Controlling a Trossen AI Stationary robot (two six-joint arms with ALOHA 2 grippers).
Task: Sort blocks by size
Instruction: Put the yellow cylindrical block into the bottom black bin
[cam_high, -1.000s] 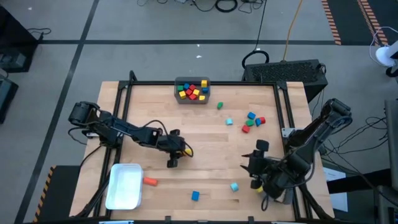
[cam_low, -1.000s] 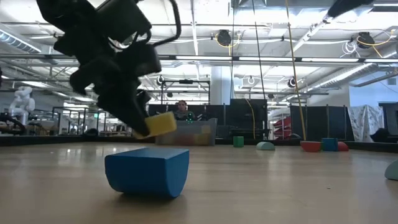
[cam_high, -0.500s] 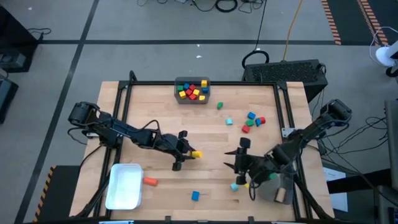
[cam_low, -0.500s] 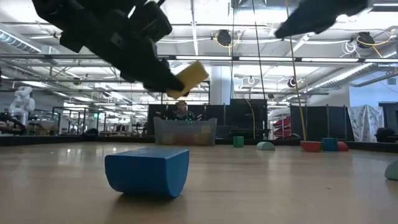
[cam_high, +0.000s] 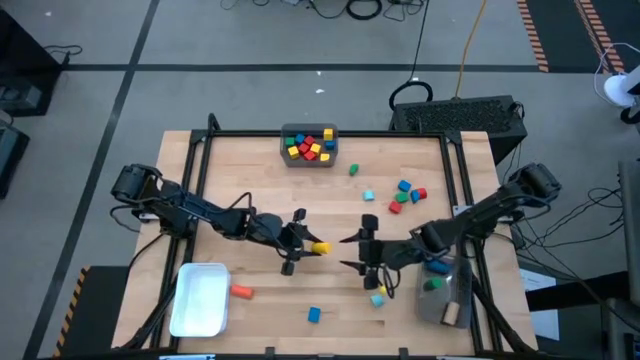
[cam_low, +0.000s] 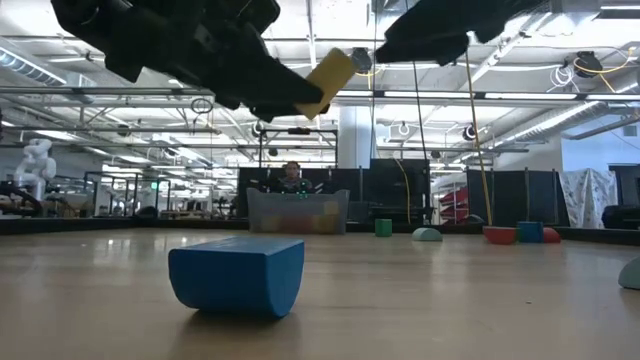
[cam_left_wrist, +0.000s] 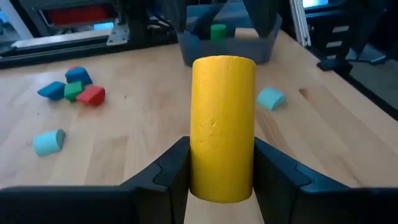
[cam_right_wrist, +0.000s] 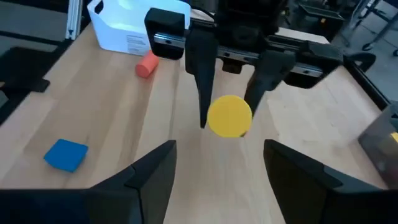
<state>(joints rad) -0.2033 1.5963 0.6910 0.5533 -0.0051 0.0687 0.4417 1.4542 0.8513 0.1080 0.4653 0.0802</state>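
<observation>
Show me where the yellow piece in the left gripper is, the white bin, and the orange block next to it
yellow piece (cam_left_wrist: 222, 124): left wrist view, middle of its long side.
white bin (cam_high: 200, 300): high view, its floor.
orange block (cam_high: 241, 292): high view, its top.

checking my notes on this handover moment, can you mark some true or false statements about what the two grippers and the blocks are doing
1. The left gripper is shut on a yellow cylinder block. True.
2. The right gripper is clamped on that yellow block. False: its fingers stand open, short of the block and not touching it.
3. The yellow block rests on the table. False: the low view shows it held well above the wood.
4. An orange block lies beside the white bin. True.
5. The grey bin at the table's far edge is empty. False: it holds red, yellow and blue blocks.
</observation>
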